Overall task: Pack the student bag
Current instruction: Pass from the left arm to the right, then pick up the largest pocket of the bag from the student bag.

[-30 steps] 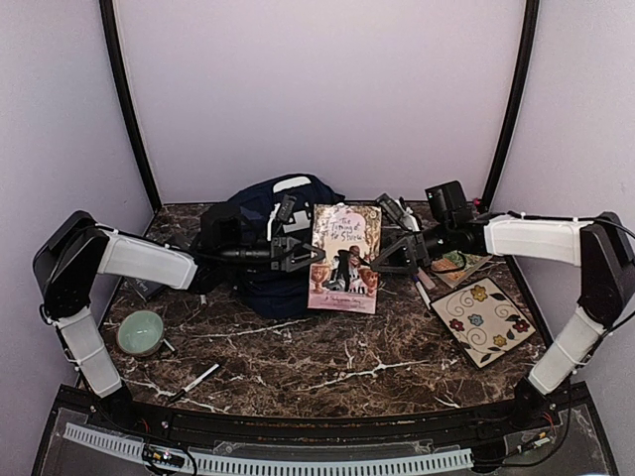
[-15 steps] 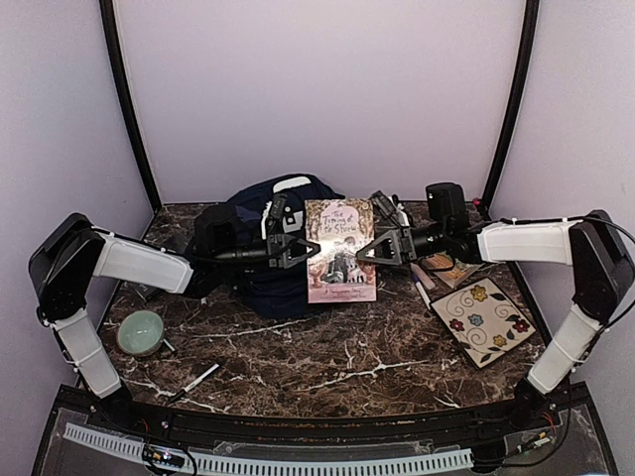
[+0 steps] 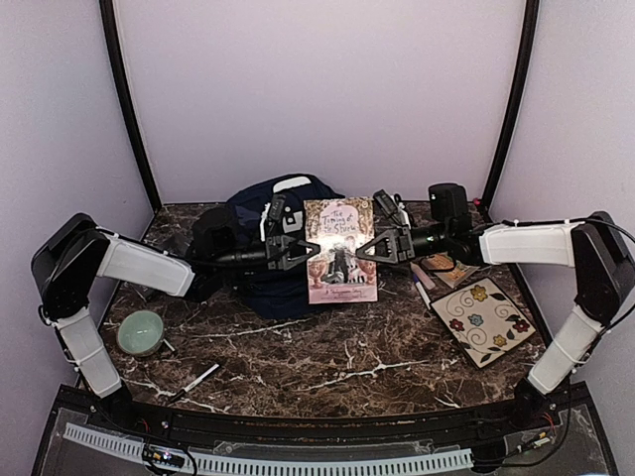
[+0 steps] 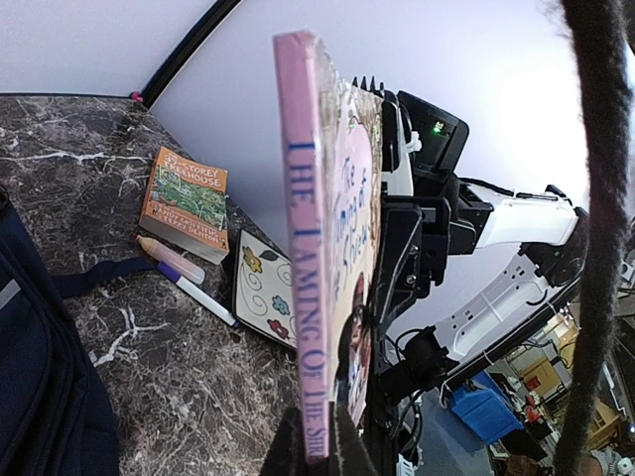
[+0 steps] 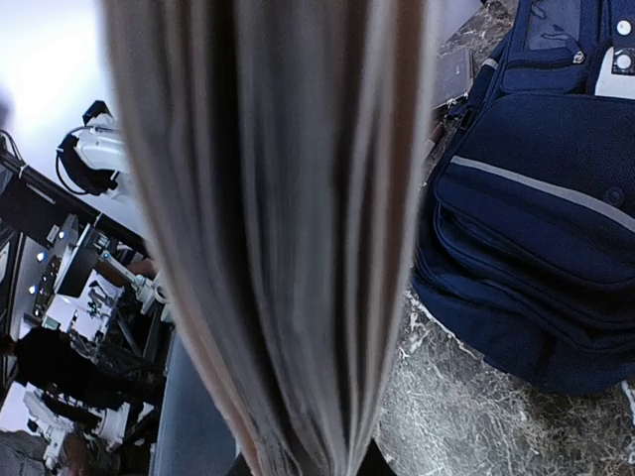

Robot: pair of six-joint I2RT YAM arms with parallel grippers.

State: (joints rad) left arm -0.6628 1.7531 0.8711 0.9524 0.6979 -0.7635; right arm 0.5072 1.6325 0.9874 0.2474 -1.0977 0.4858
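Observation:
The student bag (image 3: pixel 260 213) is a navy backpack lying at the back of the marble table, behind the left arm; it also shows in the right wrist view (image 5: pixel 536 218). A pink paperback book (image 3: pixel 340 248) is held upright in the air between both arms, in front of the bag's right side. My left gripper (image 3: pixel 310 253) is shut on its spine edge (image 4: pixel 306 278), the fingertips pinching low on the spine. My right gripper (image 3: pixel 365 250) is shut on the opposite page edge (image 5: pixel 288 228), which fills its view.
A green bowl (image 3: pixel 140 332) sits front left, with a white pen (image 3: pixel 201 377) near it. A floral tile (image 3: pixel 483 319) lies at the right. A small orange book (image 4: pixel 186 203) and two markers (image 4: pixel 189 283) lie behind it, under the right arm.
My right gripper moved left to the book's page edge and closed on it. The book shifted slightly left and stands more upright. The left gripper kept its grip.

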